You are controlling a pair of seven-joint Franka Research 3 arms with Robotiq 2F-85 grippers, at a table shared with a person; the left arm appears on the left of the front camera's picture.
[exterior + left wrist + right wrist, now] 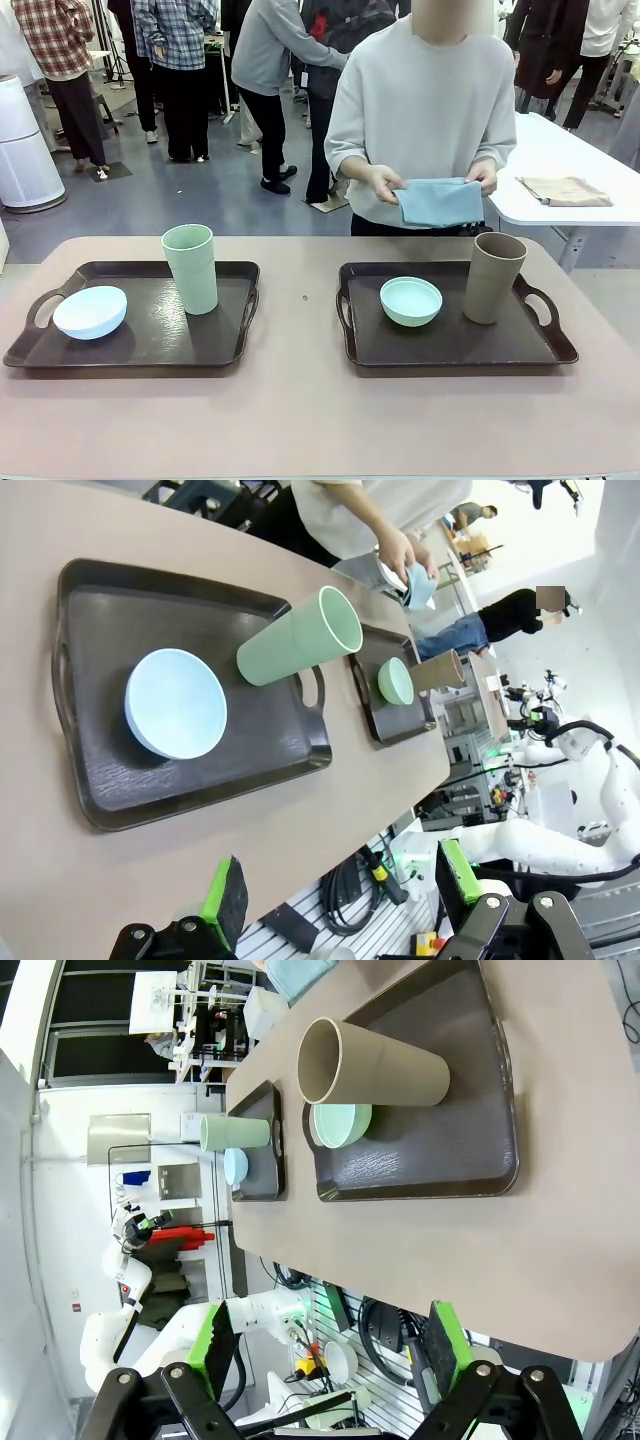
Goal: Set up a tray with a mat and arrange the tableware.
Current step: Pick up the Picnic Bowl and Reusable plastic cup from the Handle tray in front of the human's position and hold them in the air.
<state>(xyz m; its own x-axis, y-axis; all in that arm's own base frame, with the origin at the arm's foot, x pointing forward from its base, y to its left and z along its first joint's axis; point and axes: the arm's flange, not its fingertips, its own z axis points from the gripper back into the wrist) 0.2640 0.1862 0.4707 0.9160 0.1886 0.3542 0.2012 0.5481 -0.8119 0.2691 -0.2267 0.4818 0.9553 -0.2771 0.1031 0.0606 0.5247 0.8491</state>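
Desk (300,410): a wide pinkish-brown top with rounded corners; it carries two trays side by side.
Person (425,110): stands at the desk's far edge, toward its right half, in a pale grey sweatshirt, with both hands (381,181) raised in front of the body above that edge.
Left tray (160,338): dark brown with cut-out handles, lying flat on the desk's left half.
Right tray (450,345): the same kind, flat on the desk's right half, apart from the first, with a strip of bare desk between them.
Mat (440,202): a folded blue cloth, held in the person's hands above the desk's far edge, clear of the desk and of both trays.
Left tool (340,892): off the desk's near edge on the left side; its green pads stand wide apart with nothing between them.
Right tool (328,1348): off the desk's near edge on the right side, likewise spread and empty.
Tan brown cup (494,278): upright in the tray on the desk's right half, at that tray's right side.
Pale green cup (190,268): upright in the tray on the desk's left half, toward its far middle.
Pale blue bowl (90,311): in the tray on the desk's left half, at its left end.
Mint green bowl (411,301): in the tray on the desk's right half, near its middle, mouth up, left of the tan cup and apart from it.
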